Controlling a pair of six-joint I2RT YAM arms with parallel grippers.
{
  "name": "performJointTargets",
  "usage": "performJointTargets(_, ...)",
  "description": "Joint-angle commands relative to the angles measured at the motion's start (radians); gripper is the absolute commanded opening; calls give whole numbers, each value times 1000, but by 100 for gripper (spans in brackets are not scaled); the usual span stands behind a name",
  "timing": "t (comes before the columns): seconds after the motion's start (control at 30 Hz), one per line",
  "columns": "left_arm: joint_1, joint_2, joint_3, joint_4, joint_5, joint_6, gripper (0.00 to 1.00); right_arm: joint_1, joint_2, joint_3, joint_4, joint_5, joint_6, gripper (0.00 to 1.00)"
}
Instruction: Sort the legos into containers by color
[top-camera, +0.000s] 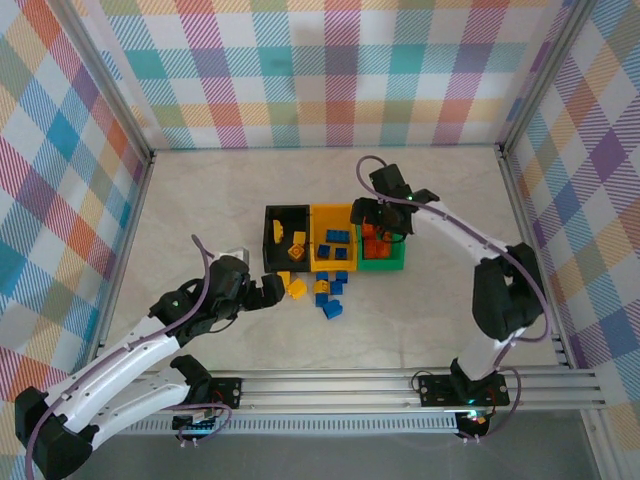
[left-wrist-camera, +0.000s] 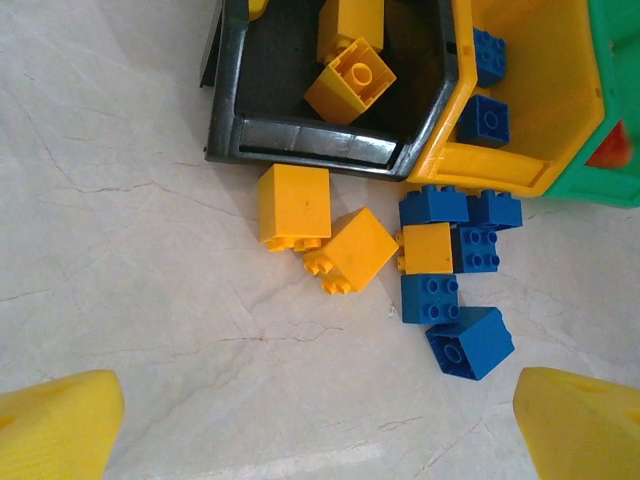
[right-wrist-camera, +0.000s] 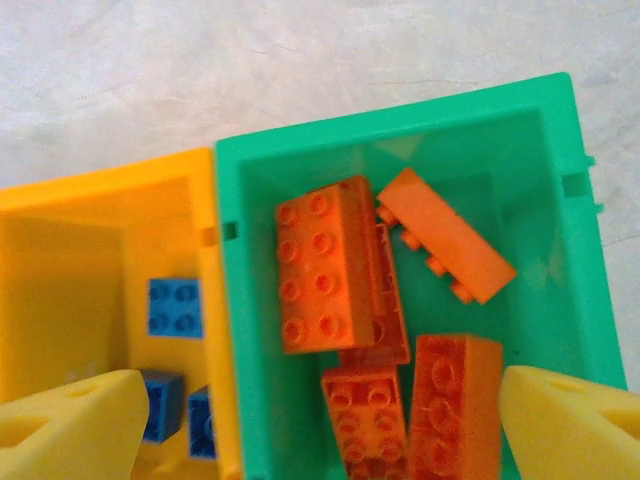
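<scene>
Pale marbled table (top-camera: 200, 200), plaid walls. Bins sit in a row: black bin (top-camera: 270, 212) holds yellow, yellow bin (top-camera: 317, 264) blue, green bin (right-wrist-camera: 230, 330) the orange legos (right-wrist-camera: 325, 265). Right gripper (right-wrist-camera: 320, 420) hangs over the green bin, fingers spread, empty. Left gripper (left-wrist-camera: 315, 430) is wide open, empty, above loose yellow legos (left-wrist-camera: 295, 205) and loose blue legos (left-wrist-camera: 440, 295) just before the bins. Risk: these touch, so one grab may catch two colours or shove the black bin.

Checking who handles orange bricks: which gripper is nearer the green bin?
Right. The right gripper hovers directly over the green bin; the left gripper sits near the black bin.
</scene>
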Motion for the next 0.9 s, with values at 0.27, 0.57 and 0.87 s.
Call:
performJointTargets(0.27, -2, -20, -33, -43, -38, -18, 100, 349, -250, -429, 152, -116, -16, 91)
performJointTargets(0.57, -2, -25, -44, -73, -60, -32, 100, 459, -58, -406, 209, -105, -57, 90)
performJointTargets(0.87, -3, -25, -49, -75, -68, -33, 100, 478, 35, -355, 208, -117, -81, 59)
